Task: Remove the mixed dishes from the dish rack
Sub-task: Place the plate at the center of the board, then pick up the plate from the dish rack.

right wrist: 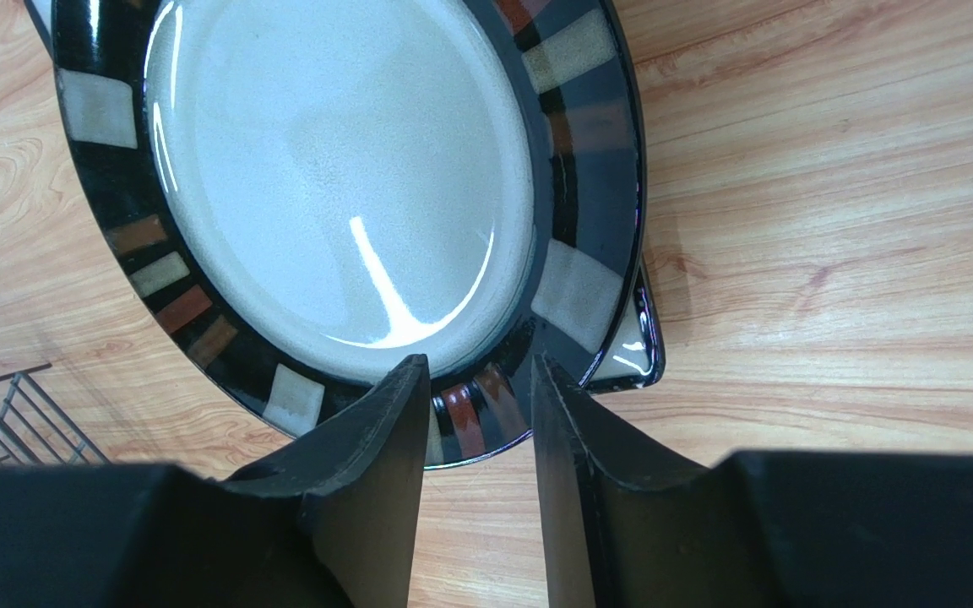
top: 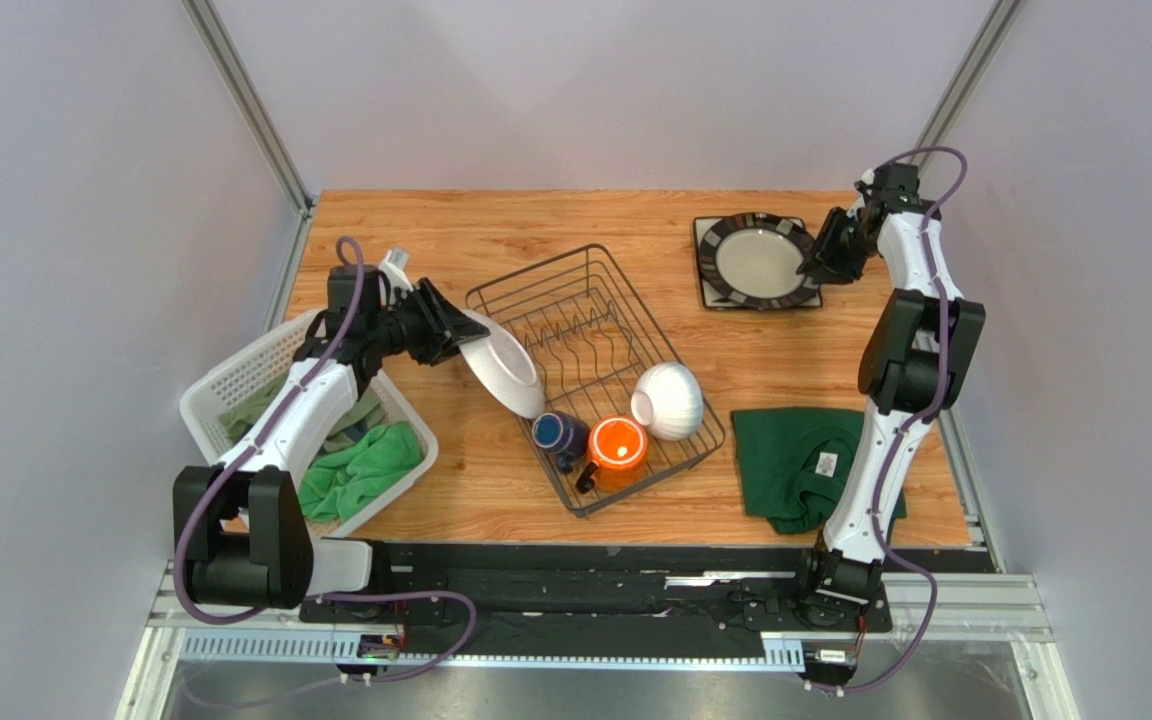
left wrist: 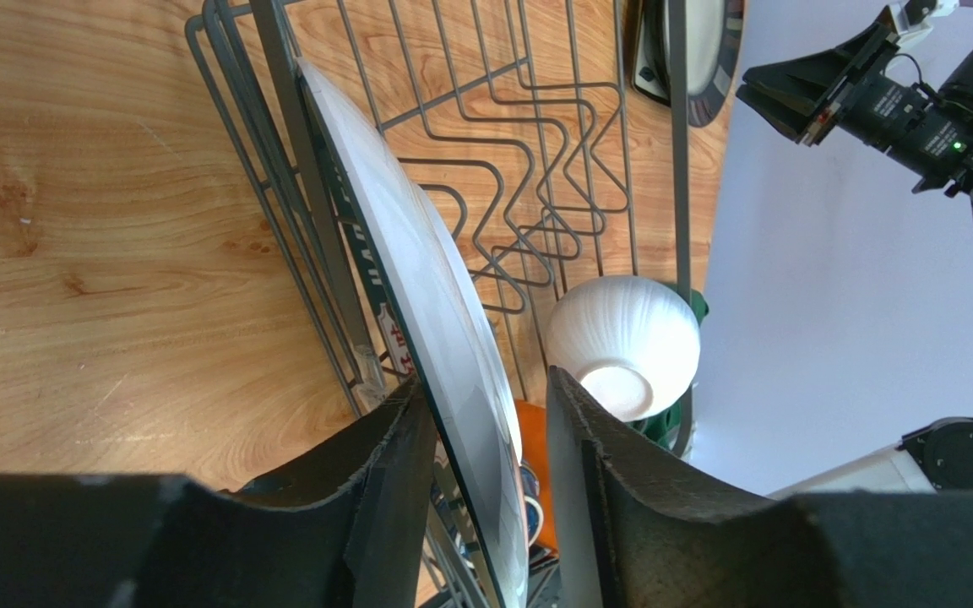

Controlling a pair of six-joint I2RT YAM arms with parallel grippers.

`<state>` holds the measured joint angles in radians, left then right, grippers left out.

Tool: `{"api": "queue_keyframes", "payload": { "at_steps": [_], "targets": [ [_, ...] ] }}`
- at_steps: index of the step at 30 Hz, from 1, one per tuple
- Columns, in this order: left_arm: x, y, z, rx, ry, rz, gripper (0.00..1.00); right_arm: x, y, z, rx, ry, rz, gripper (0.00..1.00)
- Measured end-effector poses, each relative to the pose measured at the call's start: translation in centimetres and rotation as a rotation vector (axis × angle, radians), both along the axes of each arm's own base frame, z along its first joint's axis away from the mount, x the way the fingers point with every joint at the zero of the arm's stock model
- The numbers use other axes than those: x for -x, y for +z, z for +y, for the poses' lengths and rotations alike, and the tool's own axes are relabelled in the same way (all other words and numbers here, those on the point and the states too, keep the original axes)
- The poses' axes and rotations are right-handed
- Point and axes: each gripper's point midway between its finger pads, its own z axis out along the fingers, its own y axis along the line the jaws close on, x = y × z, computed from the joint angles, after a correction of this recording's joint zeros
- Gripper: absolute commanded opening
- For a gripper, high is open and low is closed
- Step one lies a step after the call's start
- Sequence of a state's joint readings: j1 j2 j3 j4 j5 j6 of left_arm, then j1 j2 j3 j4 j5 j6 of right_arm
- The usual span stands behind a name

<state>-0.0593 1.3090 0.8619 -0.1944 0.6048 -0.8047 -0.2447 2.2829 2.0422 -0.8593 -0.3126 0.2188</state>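
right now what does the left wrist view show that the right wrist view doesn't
Only left wrist: the left gripper, a finger each side of the white lettered plate standing on edge in the dish rack, plus the white ribbed bowl and a sliver of the orange mug.
Only right wrist: the dark-rimmed plate seen nearly whole, with coloured rim blocks, and the corner of a square dish beneath it.
Both: the wooden table, some rack wire, that dark-rimmed plate and the right gripper by it.
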Motion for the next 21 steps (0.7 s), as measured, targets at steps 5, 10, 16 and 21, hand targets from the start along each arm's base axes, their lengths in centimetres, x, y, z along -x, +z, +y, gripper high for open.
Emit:
{"api": "queue_keyframes", "payload": {
  "at_steps": [5, 10, 16, 21],
  "targets": [
    [-0.1, 0.1, 0.0, 0.001, -0.001, -0.005, 0.33, 0.0, 0.5, 0.0, 0.003, 0.001, -0.009, 0.36],
    [-0.1, 0.2, -0.3, 0.025, -0.001, 0.007, 0.18, 0.3, 0.7, 0.1, 0.005, 0.005, -0.008, 0.35],
    [-0.2, 0.6, -0.4, 0.041, 0.002, 0.004, 0.04, 0.6, 0.9, 0.1, 0.006, 0.006, -0.008, 0.34],
    [-0.2, 0.6, -0.5, 0.051, 0.009, 0.012, 0.00, 0.7, 1.1, 0.1, 0.007, 0.006, -0.010, 0.33]
  ]
}}
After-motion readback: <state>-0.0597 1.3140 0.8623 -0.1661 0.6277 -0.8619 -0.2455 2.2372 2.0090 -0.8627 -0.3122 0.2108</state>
